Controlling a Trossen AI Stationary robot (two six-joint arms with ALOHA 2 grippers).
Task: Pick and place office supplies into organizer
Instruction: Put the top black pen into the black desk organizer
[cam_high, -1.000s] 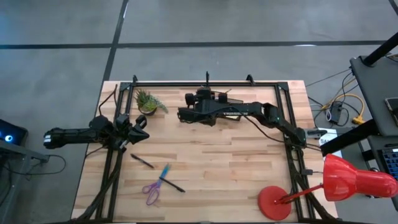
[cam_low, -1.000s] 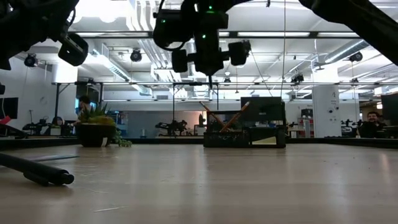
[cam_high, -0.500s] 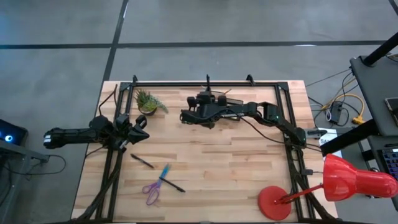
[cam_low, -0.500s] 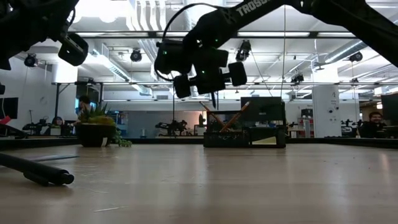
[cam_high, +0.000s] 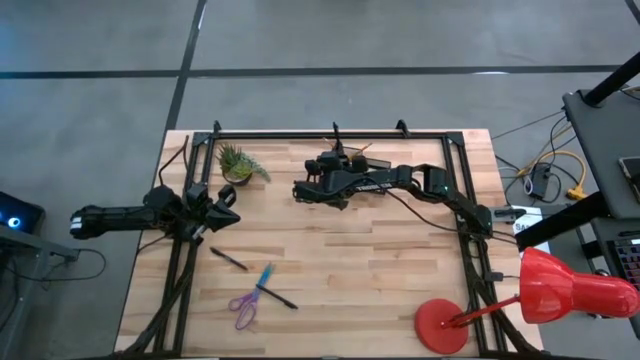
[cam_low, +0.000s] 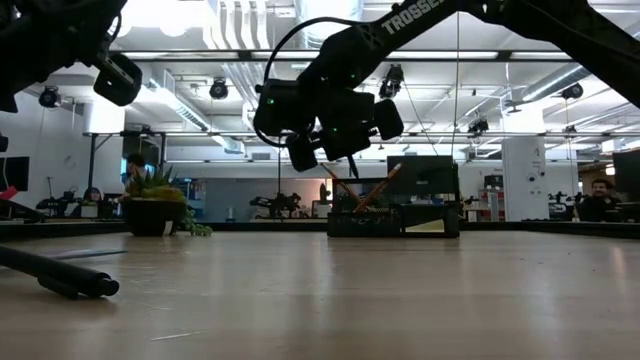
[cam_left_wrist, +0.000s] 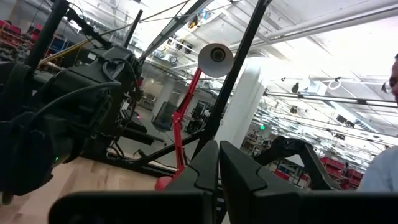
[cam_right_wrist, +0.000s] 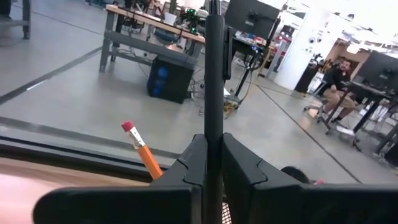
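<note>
Behind glass, right wrist view shows pencil (cam_right_wrist: 142, 152).

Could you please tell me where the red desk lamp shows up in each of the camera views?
High view: red desk lamp at the table's front right corner, head hanging past the edge.
Low view: not in it.
Left wrist view: upper middle, head facing the camera, red arm running down to its base.
Right wrist view: not in it.
Shared landmark: the wooden table top its base stands on.
</note>
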